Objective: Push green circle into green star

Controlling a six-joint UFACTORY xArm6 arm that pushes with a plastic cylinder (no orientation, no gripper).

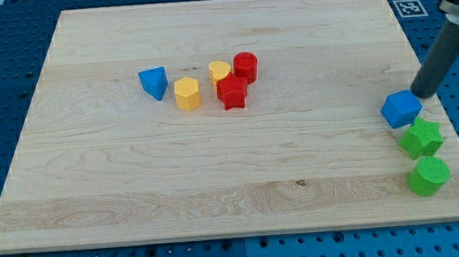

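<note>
Wooden counter (217,178) on blue pegboard. Near its right edge, the green circle (428,176) sits just below the green star (421,138). No gripper: the rod's tip (418,95) rests behind the blue cube (401,108). Still approaching; next it must get below the circle.

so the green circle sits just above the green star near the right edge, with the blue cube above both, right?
Not quite: the camera view shows the green circle just below the green star, toward the view's bottom, not above it. The rest holds: both sit near the right edge, and the blue cube is above both. My tip is beside the cube's upper right.
</note>
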